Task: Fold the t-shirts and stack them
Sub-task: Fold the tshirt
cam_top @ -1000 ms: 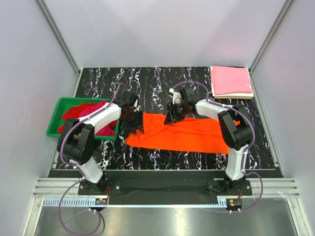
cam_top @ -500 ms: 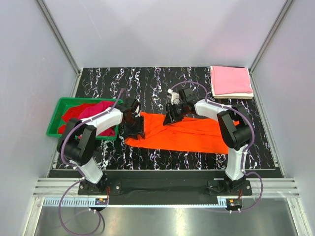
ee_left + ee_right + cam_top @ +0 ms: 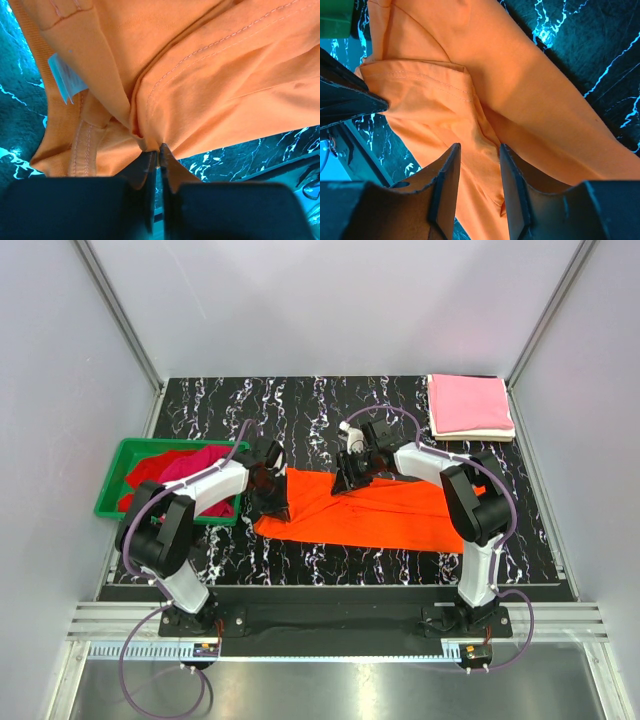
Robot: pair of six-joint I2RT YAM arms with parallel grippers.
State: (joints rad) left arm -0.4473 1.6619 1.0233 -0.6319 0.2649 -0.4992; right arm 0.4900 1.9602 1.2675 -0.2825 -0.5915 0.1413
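Observation:
A bright orange t-shirt lies spread across the middle of the black marbled table. My left gripper sits at the shirt's left end, shut on a bunched fold of the orange t-shirt at its fingertips, near the collar and label. My right gripper is at the shirt's upper edge. It is open, and its fingers straddle a ridge of orange cloth without squeezing it. A pink t-shirt lies folded on a cream-white one at the back right.
A green bin at the left holds a red shirt and a crimson-magenta one, close to my left arm. Grey walls and metal rails enclose the table.
My left gripper has closed on the orange shirt's left edge after moving slightly down and right. The right gripper has hardly moved.

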